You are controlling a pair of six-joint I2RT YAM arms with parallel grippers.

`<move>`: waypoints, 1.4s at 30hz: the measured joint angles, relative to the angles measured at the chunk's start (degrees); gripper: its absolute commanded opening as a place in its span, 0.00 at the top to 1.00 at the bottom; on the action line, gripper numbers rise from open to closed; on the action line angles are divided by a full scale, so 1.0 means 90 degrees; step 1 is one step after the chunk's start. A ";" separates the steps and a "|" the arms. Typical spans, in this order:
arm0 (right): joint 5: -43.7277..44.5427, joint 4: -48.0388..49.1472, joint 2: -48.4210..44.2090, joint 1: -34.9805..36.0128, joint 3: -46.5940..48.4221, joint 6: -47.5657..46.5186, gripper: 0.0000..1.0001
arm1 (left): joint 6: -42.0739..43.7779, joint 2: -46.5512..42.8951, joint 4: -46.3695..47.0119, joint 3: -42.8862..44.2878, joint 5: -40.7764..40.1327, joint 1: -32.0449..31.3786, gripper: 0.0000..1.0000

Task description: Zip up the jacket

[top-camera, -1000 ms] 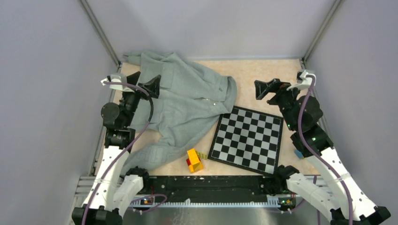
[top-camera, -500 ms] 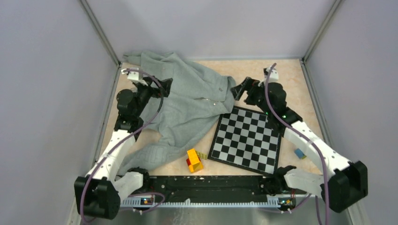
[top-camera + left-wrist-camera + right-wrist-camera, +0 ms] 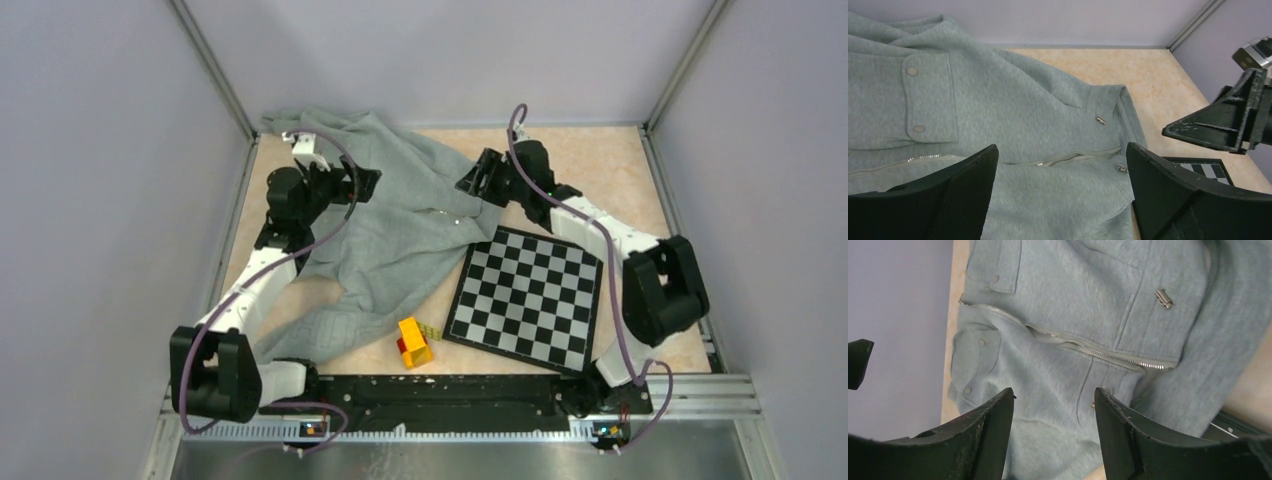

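The jacket [image 3: 400, 230] lies rumpled on the table [image 3: 600, 160], filling the upper left of the top view. One sleeve trails toward the lower left, and its right edge is just beside the chessboard [image 3: 525, 295]. Both arms reach over it. The left end effector [image 3: 362, 186] hovers above the left part of the garment with its fingers spread wide and nothing between them. The right end effector [image 3: 472, 184], half open, closing and empty, hangs near the jacket's right edge.

The zipper [image 3: 1098, 352] runs in a bent line across the centre of the right wrist view, and I cannot pick out its slider with certainty. That is the main risk: a small metal piece [image 3: 1164, 298] on the fabric above the zipper could be mistaken for the pull. The broad fingers could also close on fleece rather than on the slider. With nothing pinning the cloth, pulling would likely bunch the soft fabric and jam the teeth at the bend. The two end effectors are near each other over the garment, so they may collide. A dragged jacket could also shove the chessboard.
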 measured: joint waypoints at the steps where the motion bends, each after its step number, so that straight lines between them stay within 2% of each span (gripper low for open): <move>1: -0.0092 -0.0007 0.0180 0.0000 0.0138 -0.0005 0.44 | -0.0012 0.0107 -0.0100 0.0092 0.0041 -0.0002 0.01; 6: -0.0500 -0.0063 0.0962 -0.0007 0.0384 -0.0073 0.50 | -0.0005 0.0498 -0.0665 0.0580 0.0301 -0.0010 0.01; 14: -0.0947 -0.0396 0.1693 -0.0022 0.0374 -0.0515 0.75 | 0.0257 0.0831 -0.1224 0.1001 0.0542 -0.0078 0.01; 25: -0.1081 0.0041 0.1634 -0.0036 -0.0384 -0.1239 0.80 | 0.0202 0.1766 -0.1719 0.1389 0.0823 -0.0141 0.01; 32: -0.0957 0.0221 0.1537 0.0051 -0.0515 -0.1506 0.78 | -0.0301 0.2038 -0.2373 0.1987 0.0498 0.0039 0.01; 35: -0.0755 0.0036 0.1501 0.0102 -0.0415 -0.1712 0.74 | -0.0770 0.2033 -0.2560 0.1991 0.0160 0.0427 0.01; 37: -0.0469 -0.0187 0.1447 0.0172 -0.0262 -0.1906 0.68 | -0.1127 0.2025 -0.2608 0.1933 0.0104 0.0840 0.01; 42: 0.0182 -0.0571 0.1358 0.0345 0.0430 -0.2297 0.43 | -0.1928 0.1892 -0.2548 0.1503 0.0265 0.1800 0.01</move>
